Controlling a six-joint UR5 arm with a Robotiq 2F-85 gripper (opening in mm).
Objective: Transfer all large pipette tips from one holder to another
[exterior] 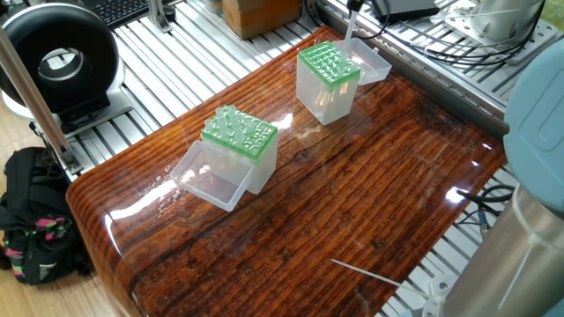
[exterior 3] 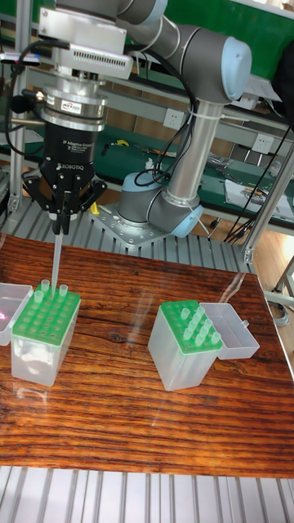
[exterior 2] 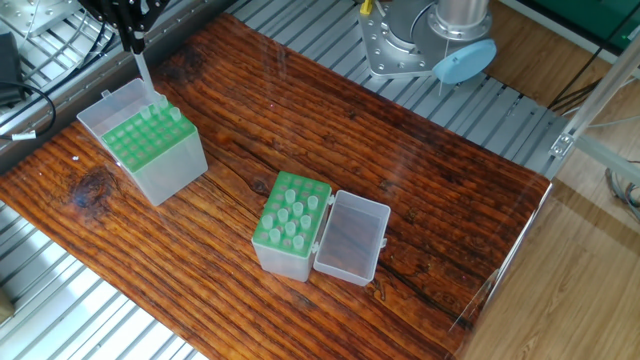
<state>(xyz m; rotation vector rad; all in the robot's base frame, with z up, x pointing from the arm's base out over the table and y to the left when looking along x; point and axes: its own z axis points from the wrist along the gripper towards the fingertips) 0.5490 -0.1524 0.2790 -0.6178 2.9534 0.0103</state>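
My gripper (exterior 3: 62, 215) hangs over the back edge of the left holder (exterior 3: 33, 347), a clear box with a green rack. It is shut on a large pipette tip (exterior 3: 56, 257) that points straight down, its end just above the rack. The same gripper (exterior 2: 133, 42) and tip (exterior 2: 143, 76) show at the top left of the other fixed view, above that holder (exterior 2: 165, 168). A few tips (exterior 2: 162, 113) stand in its back row. The second holder (exterior 2: 283, 255) sits mid-table with several tips (exterior 2: 293, 212) standing in it. In one fixed view only the held tip (exterior: 350, 26) shows over the far holder (exterior: 326, 95).
The second holder's open lid (exterior 2: 350, 238) lies flat beside it, and the first holder's lid (exterior 2: 112, 108) lies behind it. A thin whitish cable-tie end sticks out from the robot arm over the table (exterior: 352, 194). The robot base (exterior 2: 420, 45) stands at the table's far side.
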